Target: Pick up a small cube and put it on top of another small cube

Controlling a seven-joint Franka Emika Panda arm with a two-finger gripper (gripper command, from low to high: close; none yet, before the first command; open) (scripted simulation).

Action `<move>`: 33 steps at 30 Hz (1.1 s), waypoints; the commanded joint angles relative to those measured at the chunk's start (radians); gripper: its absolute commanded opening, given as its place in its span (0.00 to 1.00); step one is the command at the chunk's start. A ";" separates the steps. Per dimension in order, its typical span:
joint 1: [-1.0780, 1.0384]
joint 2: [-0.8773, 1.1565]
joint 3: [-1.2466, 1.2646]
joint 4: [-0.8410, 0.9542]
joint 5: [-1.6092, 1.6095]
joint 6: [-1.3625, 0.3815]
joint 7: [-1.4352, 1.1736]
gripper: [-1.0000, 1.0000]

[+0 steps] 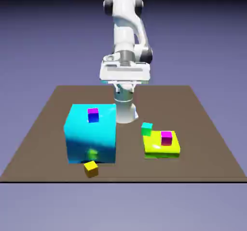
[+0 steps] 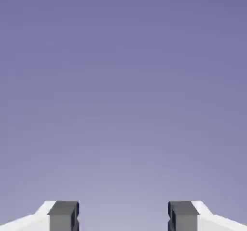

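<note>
The small cube (image 1: 90, 168), tiny and plain yellow, lies on the table near the front edge, just in front of the big cyan block (image 1: 91, 136). Another small cube, teal (image 1: 146, 128), sits at the back corner of a flat yellow-green slab (image 1: 159, 149). My gripper (image 1: 124, 75) hangs high above the table's far side, well away from every cube. In the hand view the gripper (image 2: 123, 215) is open; its grey fingertips (image 2: 63, 215) stand wide apart with only the blue-violet backdrop between them.
One magenta cube (image 1: 93, 114) rests on top of the cyan block. A second magenta cube (image 1: 166, 137) sits on the yellow-green slab. The robot's white base column (image 1: 125, 109) stands behind the cyan block.
</note>
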 commanded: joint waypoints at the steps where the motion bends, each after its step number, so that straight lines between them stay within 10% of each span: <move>1: 0.009 0.036 -0.013 0.030 -0.003 -0.033 -0.015 0.50; 33: 0.290 1.196 -0.437 0.975 -0.089 -1.087 -0.495 0.50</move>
